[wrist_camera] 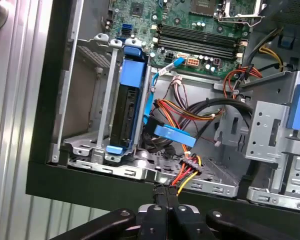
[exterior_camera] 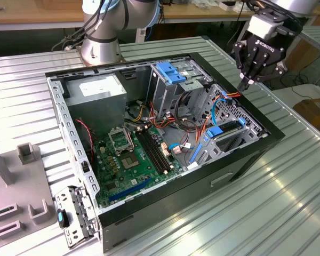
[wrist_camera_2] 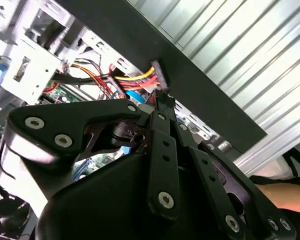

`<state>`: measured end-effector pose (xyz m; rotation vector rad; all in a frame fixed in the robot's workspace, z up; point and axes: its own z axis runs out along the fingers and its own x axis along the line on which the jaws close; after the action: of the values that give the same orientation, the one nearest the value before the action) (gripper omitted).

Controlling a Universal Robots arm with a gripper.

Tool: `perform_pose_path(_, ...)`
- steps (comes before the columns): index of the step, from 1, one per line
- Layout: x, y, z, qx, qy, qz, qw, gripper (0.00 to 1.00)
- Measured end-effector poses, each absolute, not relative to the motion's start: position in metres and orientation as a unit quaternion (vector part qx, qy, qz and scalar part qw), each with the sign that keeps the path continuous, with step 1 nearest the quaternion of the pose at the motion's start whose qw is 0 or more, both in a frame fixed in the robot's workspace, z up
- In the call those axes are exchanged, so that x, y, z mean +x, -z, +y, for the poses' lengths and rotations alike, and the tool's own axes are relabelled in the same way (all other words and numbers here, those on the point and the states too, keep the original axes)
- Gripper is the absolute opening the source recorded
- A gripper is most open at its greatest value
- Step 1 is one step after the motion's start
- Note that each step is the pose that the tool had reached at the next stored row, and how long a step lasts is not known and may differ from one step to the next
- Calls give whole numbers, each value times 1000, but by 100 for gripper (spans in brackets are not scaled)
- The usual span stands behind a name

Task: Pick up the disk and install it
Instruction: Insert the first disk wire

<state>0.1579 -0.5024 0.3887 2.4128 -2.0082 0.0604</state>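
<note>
Gripper: fingers pressed together tip to tip at the computer case rim; whether they pinch a wire cannot be told
Power connector: red, yellow and orange leads, just beside the fingertips
Disk: on edge in the drive bay between blue rails, long axis running from rim toward motherboard; label face hidden
</note>
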Motion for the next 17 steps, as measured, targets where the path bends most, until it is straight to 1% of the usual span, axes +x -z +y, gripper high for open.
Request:
perform_pose_path(11, 158, -379, -500, 842, -23, -539, -2, 11)
perform_pose_path(15, 158, -379, -500, 858, -27, -514, -5, 11)
perform_pose_path(16, 158, -379, -500, 860, -39, -508, -13, 11)
perform_pose_path(17, 158, -379, -500, 860, -64, -505, -24, 11)
